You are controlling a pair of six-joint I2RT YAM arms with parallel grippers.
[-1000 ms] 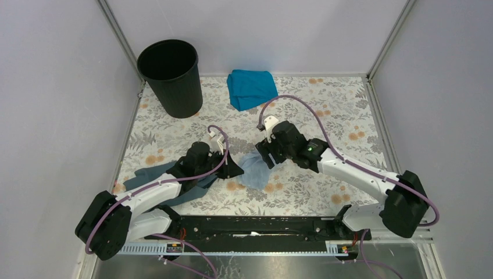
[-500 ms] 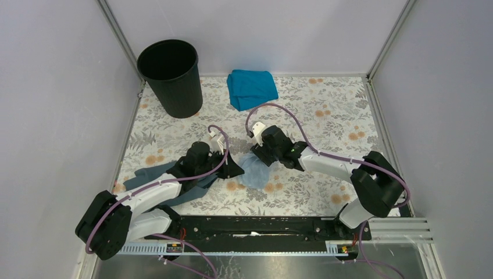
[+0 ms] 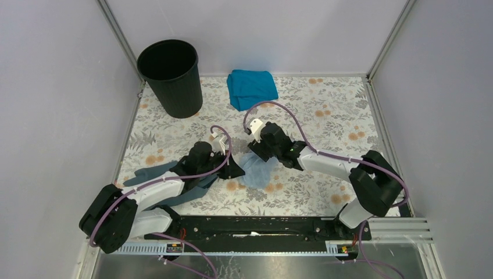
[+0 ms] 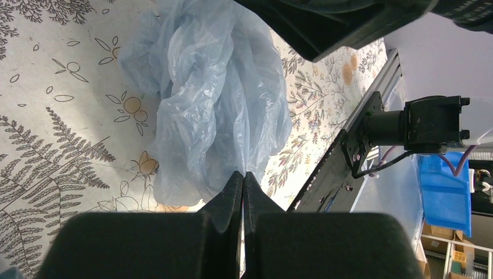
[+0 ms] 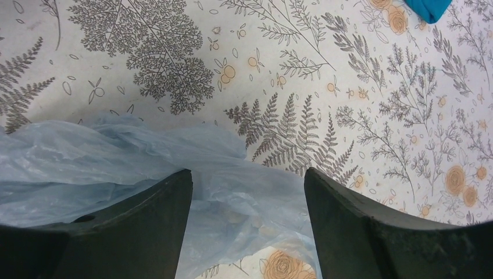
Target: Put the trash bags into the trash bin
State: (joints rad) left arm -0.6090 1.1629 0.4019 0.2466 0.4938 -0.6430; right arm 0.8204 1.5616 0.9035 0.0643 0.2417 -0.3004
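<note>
The trash bag (image 3: 256, 172), a crumpled pale blue film, lies on the flowered tabletop between my two arms. My left gripper (image 3: 236, 171) touches its left edge. In the left wrist view the jaws are shut (image 4: 243, 174), with the film of the trash bag (image 4: 215, 99) drawn into their tips. My right gripper (image 3: 259, 156) hangs over the bag's far side. It stands open (image 5: 247, 177), the fingers astride a fold of the bag (image 5: 244, 200) without pinching it. The trash bin (image 3: 170, 75), black and round, stands upright at the far left corner, well away from both grippers.
A folded teal cloth (image 3: 251, 88) lies at the back centre, its corner also showing in the right wrist view (image 5: 429, 8). A dark slate-grey cloth (image 3: 152, 174) lies under my left arm. Grey walls close in left, back and right.
My right arm has folded at the elbow and carried its gripper down and slightly farther, over the bag's far edge. The left gripper has stayed shut and almost still.
</note>
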